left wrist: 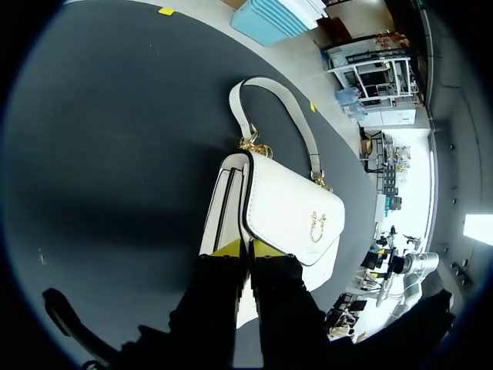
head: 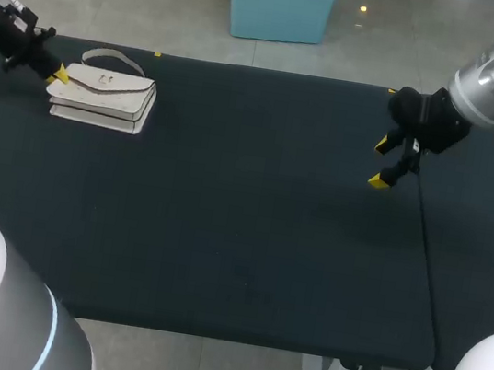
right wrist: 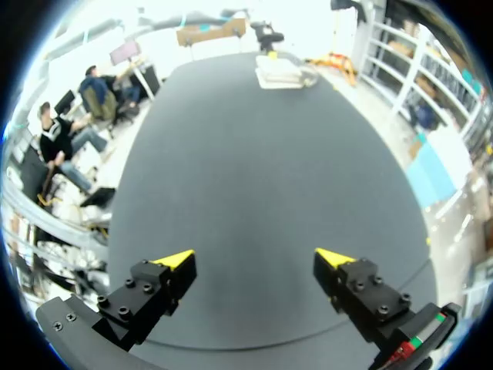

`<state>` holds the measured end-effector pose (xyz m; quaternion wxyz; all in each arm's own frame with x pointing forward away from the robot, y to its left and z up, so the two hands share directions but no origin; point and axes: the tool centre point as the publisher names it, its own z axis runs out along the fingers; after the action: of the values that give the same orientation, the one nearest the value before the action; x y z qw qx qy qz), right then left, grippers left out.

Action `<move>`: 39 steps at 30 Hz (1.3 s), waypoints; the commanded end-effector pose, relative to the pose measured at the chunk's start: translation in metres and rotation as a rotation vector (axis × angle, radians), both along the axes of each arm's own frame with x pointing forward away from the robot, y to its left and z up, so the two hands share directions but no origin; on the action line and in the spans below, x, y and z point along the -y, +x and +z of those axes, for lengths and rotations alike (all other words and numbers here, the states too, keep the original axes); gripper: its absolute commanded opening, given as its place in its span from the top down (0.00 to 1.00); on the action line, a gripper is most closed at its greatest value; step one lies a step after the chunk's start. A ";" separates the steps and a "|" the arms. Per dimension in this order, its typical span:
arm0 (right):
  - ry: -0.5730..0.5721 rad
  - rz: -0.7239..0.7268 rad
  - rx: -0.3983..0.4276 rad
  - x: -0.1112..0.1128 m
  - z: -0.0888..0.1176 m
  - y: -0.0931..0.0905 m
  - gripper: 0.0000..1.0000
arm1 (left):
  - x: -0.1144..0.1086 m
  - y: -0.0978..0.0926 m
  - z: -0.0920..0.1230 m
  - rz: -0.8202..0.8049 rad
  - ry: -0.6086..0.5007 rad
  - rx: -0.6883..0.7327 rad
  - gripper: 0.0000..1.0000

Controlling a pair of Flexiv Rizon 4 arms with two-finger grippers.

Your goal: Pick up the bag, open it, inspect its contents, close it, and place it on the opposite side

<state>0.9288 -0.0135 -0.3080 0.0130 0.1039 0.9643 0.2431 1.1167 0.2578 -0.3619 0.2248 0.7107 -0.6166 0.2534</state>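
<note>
The white bag (head: pixel 102 96) lies flat on the dark table (head: pixel 240 231) near its far left corner, its flap facing up and its strap (head: pixel 113 56) arched out toward the far edge. In the left wrist view the bag (left wrist: pixel 289 208) shows a gold clasp (left wrist: pixel 316 225) on the flap and gold rings where the strap (left wrist: pixel 286 116) joins the body. The left gripper (head: pixel 57 74) comes in from the left edge and meets the end of the bag nearest that edge. Seen from the wrist, the left gripper (left wrist: pixel 248 248) has its fingers (left wrist: pixel 227 248) drawn narrow. Only a thin gap separates the yellow tips, and the flap's dark-piped edge runs into that gap, so they pinch the bag at that end. The right gripper (head: pixel 381 162) hangs above the table near its right edge, toward the far side and well apart from the bag. In its own wrist view the right gripper (right wrist: pixel 254 258) has its fingers (right wrist: pixel 173 266) spread wide, holding nothing, with bare table (right wrist: pixel 254 154) ahead of them. The bag (right wrist: pixel 281 73) appears small at the table's opposite end.
</note>
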 end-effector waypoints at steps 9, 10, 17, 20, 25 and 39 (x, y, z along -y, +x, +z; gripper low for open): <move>0.002 0.002 -0.002 0.000 0.000 0.001 0.00 | 0.032 -0.029 -0.003 0.153 0.034 0.057 1.00; 0.002 0.002 -0.002 0.000 0.000 0.001 0.00 | 0.033 -0.031 -0.002 0.171 0.044 0.062 1.00; 0.002 0.002 -0.002 0.000 0.000 0.001 0.00 | 0.041 -0.040 0.003 0.215 0.035 0.075 1.00; 0.002 0.002 -0.002 0.000 0.000 0.001 0.00 | 0.046 -0.043 0.007 0.228 0.031 0.085 1.00; 0.002 0.002 -0.002 0.000 0.000 0.001 0.00 | 0.063 -0.054 0.008 0.230 0.024 0.087 1.00; 0.002 0.002 -0.002 0.000 0.000 0.001 0.00 | 0.082 -0.070 0.007 0.237 0.014 0.085 1.00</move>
<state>0.9288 -0.0136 -0.3080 0.0130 0.1039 0.9643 0.2431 1.0525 0.1779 -0.3570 0.2356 0.7498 -0.5651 0.2509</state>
